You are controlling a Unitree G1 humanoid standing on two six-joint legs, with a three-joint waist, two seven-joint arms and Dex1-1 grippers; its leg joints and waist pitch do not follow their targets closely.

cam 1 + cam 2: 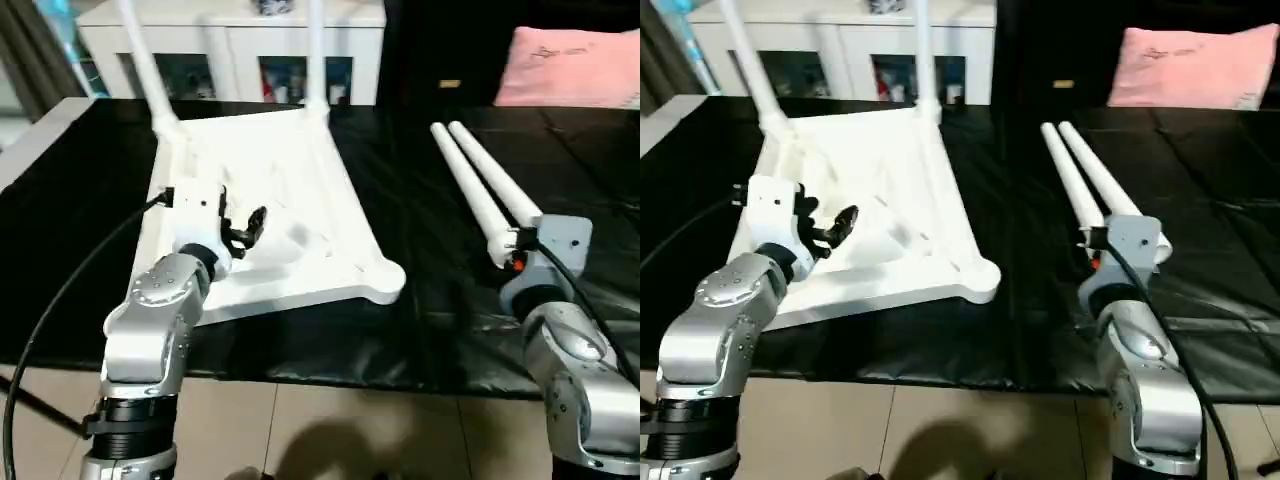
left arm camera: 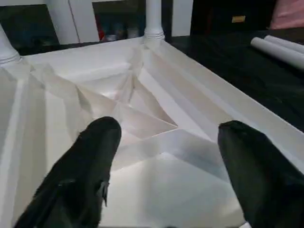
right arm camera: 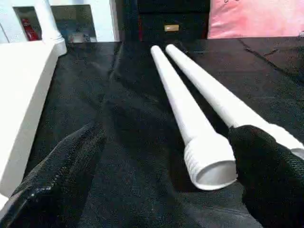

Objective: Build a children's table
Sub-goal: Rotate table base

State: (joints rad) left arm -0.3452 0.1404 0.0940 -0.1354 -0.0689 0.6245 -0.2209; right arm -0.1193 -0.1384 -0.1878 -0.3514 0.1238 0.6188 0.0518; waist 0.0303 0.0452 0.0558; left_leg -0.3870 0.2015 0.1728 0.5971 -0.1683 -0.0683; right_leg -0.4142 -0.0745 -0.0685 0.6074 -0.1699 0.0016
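Observation:
The white tabletop (image 1: 300,170) of the children's table lies upside down on the black work surface, ribbed underside up. Two white legs (image 1: 145,60) (image 1: 315,50) stand upright in its far corner sockets. Two loose legs (image 1: 470,190) (image 3: 213,90) lie side by side on the black surface to the right, threaded ends toward me. My left gripper (image 2: 166,137) hovers open over the tabletop's ribs near its left edge, nothing between its fingers. My right gripper (image 3: 171,135) is open just short of the loose legs' threaded ends, one finger on either side of the nearer leg (image 3: 180,104).
A white glass-door cabinet (image 1: 230,40) stands behind the work surface, and a pink cushion (image 1: 570,65) lies at the back right. A black cable (image 1: 70,290) runs from my left wrist across the surface. The tabletop's near right corner socket (image 1: 385,285) sits close to the surface's front edge.

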